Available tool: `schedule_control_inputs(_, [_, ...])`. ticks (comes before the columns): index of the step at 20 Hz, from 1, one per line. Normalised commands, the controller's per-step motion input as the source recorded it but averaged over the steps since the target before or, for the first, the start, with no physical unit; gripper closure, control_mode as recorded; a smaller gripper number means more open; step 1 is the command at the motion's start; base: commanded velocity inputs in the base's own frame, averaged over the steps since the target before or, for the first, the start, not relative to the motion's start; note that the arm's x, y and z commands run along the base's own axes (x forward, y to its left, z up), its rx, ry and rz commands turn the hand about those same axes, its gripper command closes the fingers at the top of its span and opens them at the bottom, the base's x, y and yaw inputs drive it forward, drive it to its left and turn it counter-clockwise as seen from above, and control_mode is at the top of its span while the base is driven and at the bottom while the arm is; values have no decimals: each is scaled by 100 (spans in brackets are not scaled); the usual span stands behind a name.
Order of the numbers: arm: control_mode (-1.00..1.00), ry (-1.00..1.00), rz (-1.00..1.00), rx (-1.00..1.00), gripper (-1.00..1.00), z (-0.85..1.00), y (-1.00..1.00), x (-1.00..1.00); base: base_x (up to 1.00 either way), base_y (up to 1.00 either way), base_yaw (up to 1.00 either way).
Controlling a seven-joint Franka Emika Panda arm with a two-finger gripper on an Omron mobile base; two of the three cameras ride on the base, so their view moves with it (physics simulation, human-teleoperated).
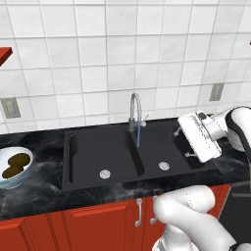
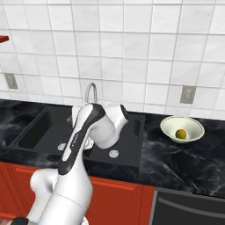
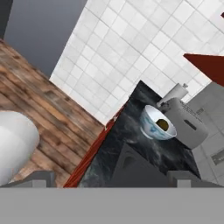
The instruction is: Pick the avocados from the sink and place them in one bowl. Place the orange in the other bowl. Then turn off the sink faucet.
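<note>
Running thin blue water, grey gooseneck sink faucet [image 1: 135, 112]

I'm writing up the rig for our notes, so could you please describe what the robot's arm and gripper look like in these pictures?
The arm is made of glossy white rounded shells with dark grey to black bands at the joints, one running lengthwise along the forearm. The gripper sits on a boxy white hand with small pale fingers. No loose cables show, and any markings are too small to read.
</note>
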Motion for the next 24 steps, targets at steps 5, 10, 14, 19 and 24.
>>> schedule_control_inputs(5, [-100, 4, 2, 15, -100, -8, -60, 63, 0, 0, 0])
schedule_control_inputs(10, [-100, 12, 0, 8, -100, -11, -20, 93, 0, 0, 0])
schedule_control_inputs(14, [-100, 11, -2, 0, -100, -22, 0, 87, 0, 0, 0])
schedule_control_inputs(19, [-100, 11, 0, 0, -100, -24, -2, 79, 0, 0, 0])
schedule_control_inputs(24, [-100, 13, 0, 1, -100, -25, -26, 74, 0, 0, 0])
